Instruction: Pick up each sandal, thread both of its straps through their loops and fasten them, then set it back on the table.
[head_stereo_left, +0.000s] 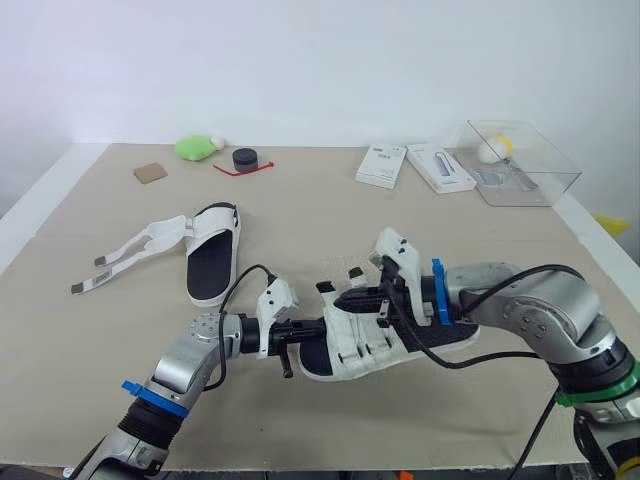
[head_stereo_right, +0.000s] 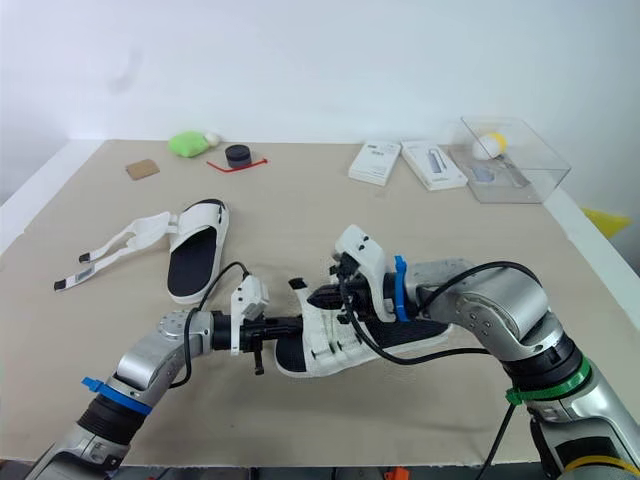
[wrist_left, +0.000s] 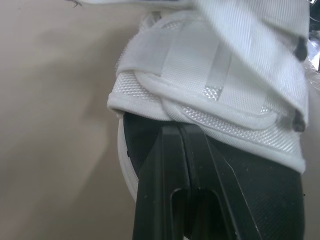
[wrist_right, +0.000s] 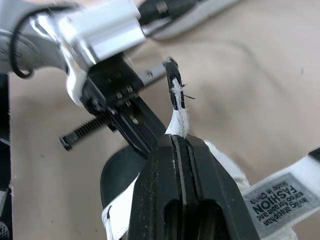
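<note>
far sandal waiting, near sandal mid-fastening
far sandal (head_stereo_left: 213, 255) lies on the table (head_stereo_left: 400, 220), its straps (head_stereo_left: 130, 250) splayed loose. left gripper (head_stereo_left: 315, 327), fingers pressed together, noses at the black footbed of the near sandal (head_stereo_left: 365, 345), a white mesh upper at table centre. right gripper (wrist_right: 176, 142) pinches its black-tipped strap (wrist_right: 177, 107), apparently not yet fastened.

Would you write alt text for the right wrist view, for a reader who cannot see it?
The right gripper is shut on a white, black-tipped strap. Behind it, the left gripper reaches the sandal over the beige table.
</note>
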